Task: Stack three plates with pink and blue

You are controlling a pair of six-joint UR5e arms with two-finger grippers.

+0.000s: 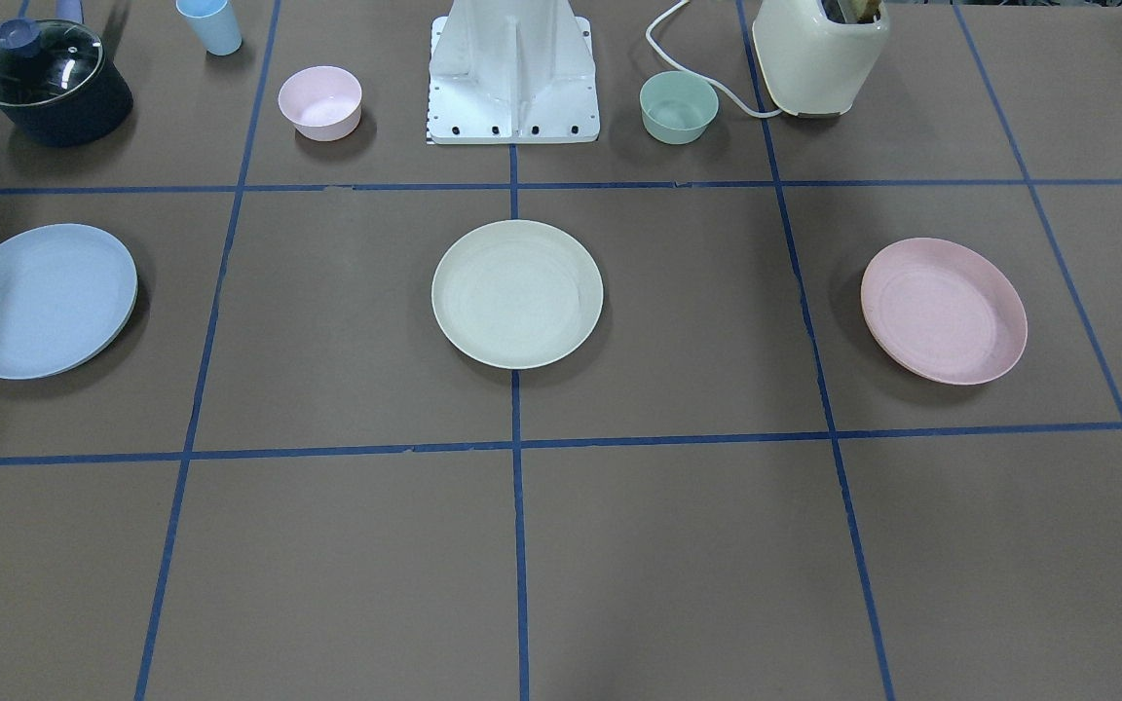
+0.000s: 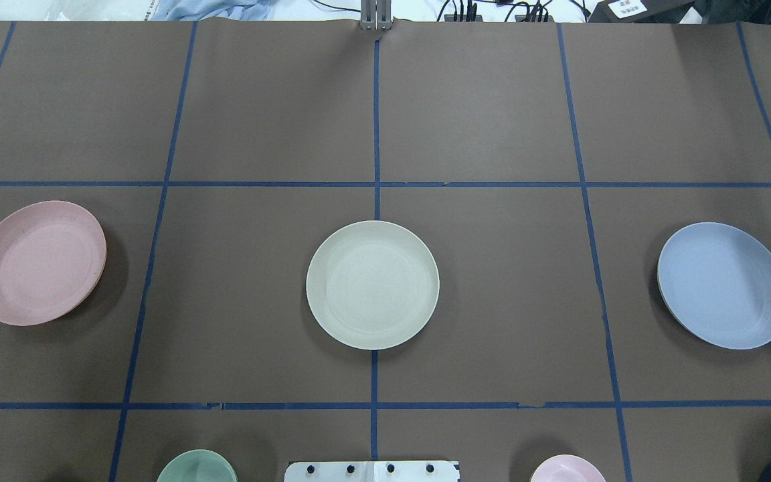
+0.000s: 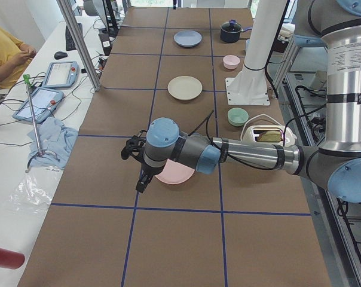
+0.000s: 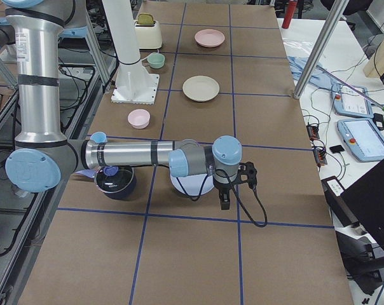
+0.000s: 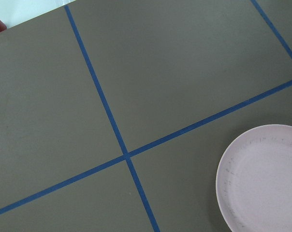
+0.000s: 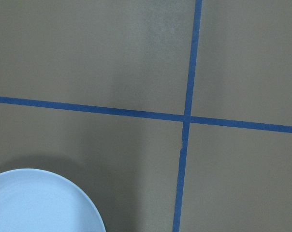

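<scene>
Brown tabletop (image 1: 327, 321), divided into squares by blue tape lines, seen from both long sides, both ends and both wrists. Three plates lie flat in one row across the middle band, well apart, none stacked: cream plate (image 1: 517, 294) on the centre tape line, pink plate (image 1: 944, 310) on the robot's left, blue plate (image 1: 42, 300) on its right. Along the robot's edge stand the white robot base (image 1: 514, 73), a pink bowl (image 1: 319, 102), a mint bowl (image 1: 679, 107), a lidded dark pot (image 1: 50, 83), a blue cup (image 1: 210, 24) and a cream toaster (image 1: 819, 54).

Each arm reaches out above the tabletop over its own outer plate. Left fingers (image 3: 142, 181) point down near the pink plate's outer rim; right fingers (image 4: 224, 198) point down near the blue plate's outer rim. Both appear only in the end views, so whether they stand wide or narrow cannot be told. Each wrist view shows only part of its plate's rim and a tape crossing.
</scene>
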